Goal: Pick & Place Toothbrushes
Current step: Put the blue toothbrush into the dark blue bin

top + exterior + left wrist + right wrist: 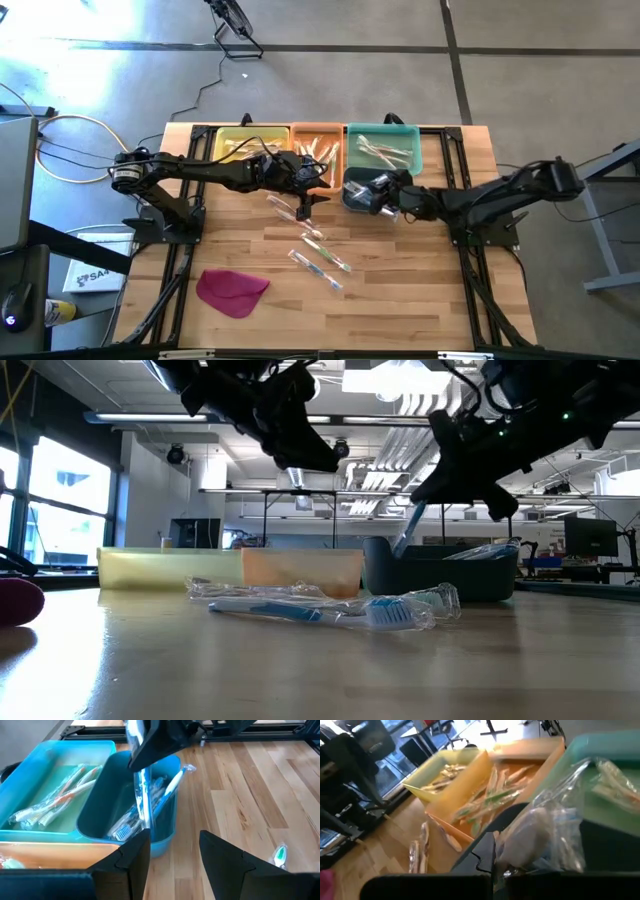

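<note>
My right gripper [368, 192] hangs over the small dark blue bin [107, 795], shut on a blue toothbrush in a clear wrapper [141, 795]. More wrapped brushes lie in that bin [165, 787]. My left gripper [175, 855] is open and hovers above the table in front of the orange bin [315, 150], touching nothing. Four wrapped toothbrushes lie flat on the wood [318, 262], also visible in the low view [320, 610]. Further brushes fill the yellow [245, 145], orange and teal [385, 150] bins. My right gripper pinches the blue toothbrush between its two fingers near its upper end [136, 762], coming mostly from the side. The brush hangs nearly upright below the fingers [408, 528]. Its lower end [146, 822] reaches down among the brushes in the dark blue bin.
A flat magenta cloth-like piece [232, 290] lies near the table's near-left part. The three larger bins stand in a row along the far edge, with the dark blue bin in front of the teal one. Bare wood [420, 290] lies toward the near right.
</note>
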`<action>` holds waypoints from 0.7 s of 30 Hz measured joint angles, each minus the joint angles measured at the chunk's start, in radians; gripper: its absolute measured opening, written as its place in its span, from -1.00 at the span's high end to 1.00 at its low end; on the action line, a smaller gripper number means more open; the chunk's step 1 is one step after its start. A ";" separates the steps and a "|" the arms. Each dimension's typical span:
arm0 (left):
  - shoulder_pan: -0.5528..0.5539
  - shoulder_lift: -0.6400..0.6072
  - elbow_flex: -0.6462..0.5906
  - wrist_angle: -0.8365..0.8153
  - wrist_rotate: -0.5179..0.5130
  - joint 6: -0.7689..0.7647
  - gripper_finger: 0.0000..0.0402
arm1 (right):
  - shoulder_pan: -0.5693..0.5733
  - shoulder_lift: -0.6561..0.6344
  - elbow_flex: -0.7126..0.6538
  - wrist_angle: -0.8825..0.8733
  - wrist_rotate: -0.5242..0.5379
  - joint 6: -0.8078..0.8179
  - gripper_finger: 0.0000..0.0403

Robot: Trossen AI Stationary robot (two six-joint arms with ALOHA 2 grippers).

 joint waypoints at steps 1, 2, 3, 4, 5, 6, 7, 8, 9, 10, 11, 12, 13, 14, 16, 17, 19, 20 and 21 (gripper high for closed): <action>0.000 0.000 0.000 -0.004 0.000 0.000 0.17 | -0.010 0.009 0.000 0.000 -0.017 0.006 0.96; 0.000 0.000 -0.001 -0.005 0.000 0.000 0.17 | -0.020 0.016 0.000 0.000 -0.035 0.014 0.96; 0.000 0.000 -0.001 -0.006 0.000 0.000 0.17 | -0.030 0.021 0.000 -0.002 -0.055 0.018 0.96; 0.000 0.000 -0.001 -0.006 0.000 0.000 0.17 | -0.038 0.026 0.000 -0.003 -0.074 0.018 0.94; 0.000 0.000 -0.001 -0.005 0.000 0.000 0.17 | -0.044 0.029 0.000 -0.003 -0.090 0.018 0.91; 0.000 0.000 -0.001 -0.005 0.000 0.000 0.17 | -0.048 0.030 0.000 -0.004 -0.099 0.017 0.86; 0.000 0.000 -0.001 -0.005 0.000 0.000 0.17 | -0.050 0.030 0.000 -0.007 -0.098 0.017 0.80; 0.000 0.000 -0.001 -0.004 0.000 0.000 0.17 | -0.049 0.030 0.000 -0.008 -0.094 0.016 0.74; 0.000 0.000 -0.001 -0.004 0.000 0.000 0.17 | -0.049 0.030 0.000 -0.009 -0.091 0.015 0.68; 0.000 0.000 -0.001 -0.004 0.000 0.000 0.17 | -0.049 0.030 0.000 -0.011 -0.090 0.006 0.62; 0.000 0.000 -0.001 -0.004 -0.003 0.000 0.17 | -0.049 0.030 0.000 -0.013 -0.090 -0.012 0.57; 0.000 0.000 -0.001 -0.004 -0.013 0.000 0.17 | -0.049 0.030 0.000 -0.015 -0.088 -0.035 0.52; 0.000 0.000 -0.001 -0.004 -0.016 0.000 0.17 | -0.049 0.030 0.000 -0.015 -0.088 -0.063 0.47; 0.000 0.000 -0.001 -0.004 -0.020 0.000 0.17 | -0.048 0.030 0.000 -0.015 -0.088 -0.090 0.43; 0.000 0.000 -0.001 -0.005 -0.022 0.000 0.17 | -0.049 0.030 0.000 -0.016 -0.087 -0.132 0.36; 0.000 0.000 -0.001 -0.005 -0.023 0.000 0.17 | -0.048 0.030 0.000 -0.017 -0.078 -0.144 0.34; 0.000 0.000 -0.001 -0.005 -0.023 0.000 0.17 | -0.048 0.030 0.000 -0.026 -0.042 -0.164 0.32; 0.000 0.000 -0.001 -0.005 -0.023 0.000 0.17 | -0.048 0.029 0.000 -0.034 -0.025 -0.170 0.32; 0.000 0.000 -0.001 -0.006 -0.023 0.000 0.17 | -0.048 0.029 0.000 -0.043 -0.007 -0.172 0.32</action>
